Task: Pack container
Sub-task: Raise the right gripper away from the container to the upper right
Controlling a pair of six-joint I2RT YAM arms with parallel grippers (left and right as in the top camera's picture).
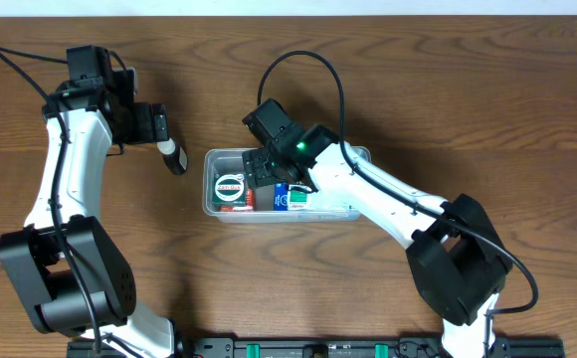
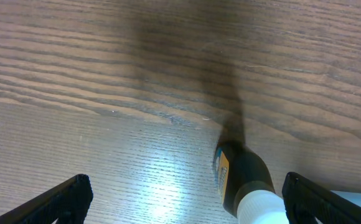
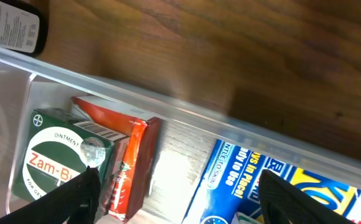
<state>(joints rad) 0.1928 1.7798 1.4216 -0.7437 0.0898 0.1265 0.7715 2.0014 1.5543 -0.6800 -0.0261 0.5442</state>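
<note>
The clear container (image 1: 215, 206) lies at the table's middle and holds a green Zam-Buk box (image 1: 231, 187), a red box (image 1: 261, 194) and a blue box (image 1: 290, 197). My right gripper (image 1: 277, 167) hovers over the container, open and empty. In the right wrist view its fingers (image 3: 177, 196) straddle the gap between the red box (image 3: 131, 158) and the blue box (image 3: 243, 180), with the green box (image 3: 59, 152) at the left and the container's rim (image 3: 187, 109) above. My left gripper (image 1: 159, 124) is open beside a dark bottle with a white cap (image 1: 176, 156), which lies between its fingers (image 2: 183, 199) in the left wrist view (image 2: 246, 183).
The dark bottle's label (image 3: 12, 25) shows outside the container's far corner in the right wrist view. Bare wooden table (image 1: 468, 99) surrounds the container. A black rail (image 1: 318, 348) runs along the front edge.
</note>
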